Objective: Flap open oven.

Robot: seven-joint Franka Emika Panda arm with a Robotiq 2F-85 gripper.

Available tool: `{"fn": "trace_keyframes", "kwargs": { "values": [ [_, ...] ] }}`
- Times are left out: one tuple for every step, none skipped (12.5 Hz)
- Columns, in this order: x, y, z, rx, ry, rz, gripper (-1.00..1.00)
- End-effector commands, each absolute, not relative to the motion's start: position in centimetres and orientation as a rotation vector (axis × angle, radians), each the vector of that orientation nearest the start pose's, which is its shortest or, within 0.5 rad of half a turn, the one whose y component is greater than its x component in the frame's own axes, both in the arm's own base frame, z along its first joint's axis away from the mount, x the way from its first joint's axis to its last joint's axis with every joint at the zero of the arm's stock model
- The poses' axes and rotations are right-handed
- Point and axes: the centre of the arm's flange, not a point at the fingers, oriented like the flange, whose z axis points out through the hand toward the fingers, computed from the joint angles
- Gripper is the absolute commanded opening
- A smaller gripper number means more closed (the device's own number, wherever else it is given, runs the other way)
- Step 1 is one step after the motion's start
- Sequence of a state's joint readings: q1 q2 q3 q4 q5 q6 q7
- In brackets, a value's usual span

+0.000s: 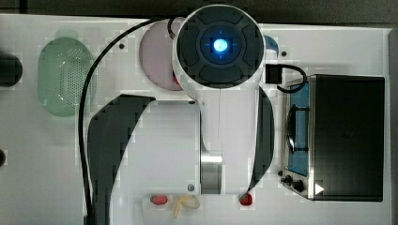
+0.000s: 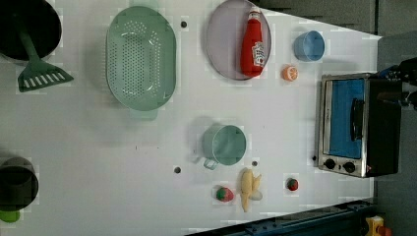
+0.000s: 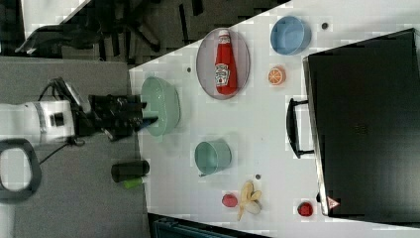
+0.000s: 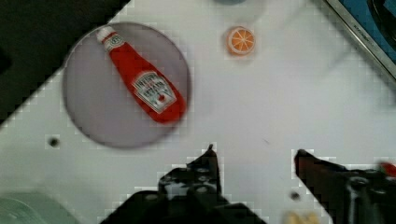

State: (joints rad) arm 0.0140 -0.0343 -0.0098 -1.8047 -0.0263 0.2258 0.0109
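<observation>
White table (image 2: pixel 123 142) bears oven (image 2: pixel 358 125), colander (image 2: pixel 141 56), mug (image 2: pixel 224 144).

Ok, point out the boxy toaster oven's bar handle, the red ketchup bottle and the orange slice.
oven's bar handle (image 2: pixel 356 119), left view, middle of the bar.
red ketchup bottle (image 2: pixel 252 46), left view, on its body.
orange slice (image 4: pixel 241 40), wrist view, its cut face.

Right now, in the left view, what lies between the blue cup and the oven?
In the left view, only bare table lies between the blue cup and the oven.
</observation>
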Motion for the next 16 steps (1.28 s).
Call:
{"fn": "trace_keyframes", "kwargs": {
  "values": [
    [41.8,-3.1,60.8,-2.801,1.403,-0.003,0.58],
    [41.8,-3.1,60.8,-2.801,1.403,-0.003,0.80],
    [41.8,-3.1,60.8,-2.801,1.403,-0.004,0.99],
    [41.8,-3.1,60.8,-2.801,1.403,-0.003,1.00],
    [41.8,-3.1,60.8,-2.801,1.403,-0.003,1.00],
    [41.8,-3.2,60.8,-2.801,1.404,-0.003,0.90],
    [41.8,-3.2,60.8,-2.800,1.404,-0.002,0.65],
    [41.8,-3.2,60.8,-2.800,1.405,-0.001,0.38],
    [41.9,-3.3,60.7,-2.799,1.406,-0.002,0.14],
    [42.0,-3.5,60.4,-2.797,1.411,0.006,-0.09],
    [42.3,-3.9,59.8,-2.794,1.421,0.024,-0.32],
    [42.5,-4.4,59.2,-2.790,1.434,0.049,-0.56],
    [42.8,-5.1,58.2,-2.786,1.451,0.082,-0.65],
    [43.1,-5.8,57.2,-2.790,1.446,0.116,-0.65],
    [43.4,-6.6,56.2,-2.803,1.419,0.145,-0.65],
    [43.8,-7.4,55.1,-2.822,1.376,0.168,-0.65]
  ]
}}
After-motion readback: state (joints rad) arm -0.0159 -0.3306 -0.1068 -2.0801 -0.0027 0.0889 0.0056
